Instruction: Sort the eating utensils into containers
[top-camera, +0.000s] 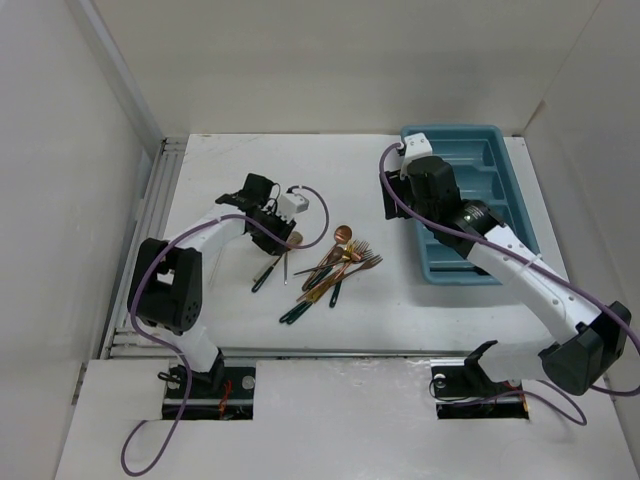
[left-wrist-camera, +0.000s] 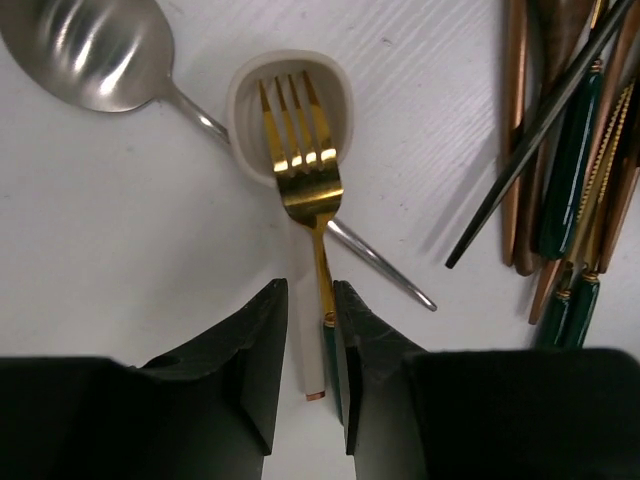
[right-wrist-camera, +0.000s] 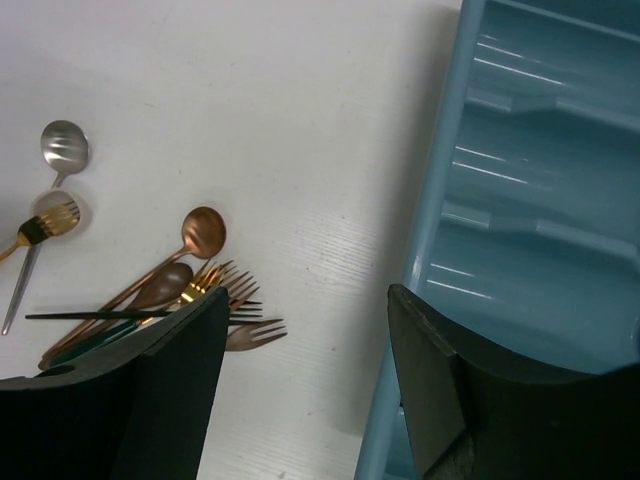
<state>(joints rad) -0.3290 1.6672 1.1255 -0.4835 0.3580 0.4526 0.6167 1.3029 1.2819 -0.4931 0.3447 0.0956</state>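
My left gripper (left-wrist-camera: 310, 300) stands low over the table, jaws drawn narrow but open around two handles. One belongs to a gold fork (left-wrist-camera: 305, 170) with a green handle, the other to a white spoon (left-wrist-camera: 302, 320) whose bowl holds the fork's tines. The right finger sits against the fork's handle, and a sliver of gap remains on the left. A silver spoon (left-wrist-camera: 90, 50) lies crossed under them. The other eating utensils (top-camera: 335, 268) lie piled mid-table. My right gripper (right-wrist-camera: 308, 305) hangs wide open and empty over the left rim of the teal tray (right-wrist-camera: 520, 200), whose containers show nothing inside.
The teal tray (top-camera: 465, 130) lies at the back right of the white table. The utensil pile (left-wrist-camera: 570, 180) is just right of my left gripper. Purple cables loop along both arms. White walls stand close on the left and behind.
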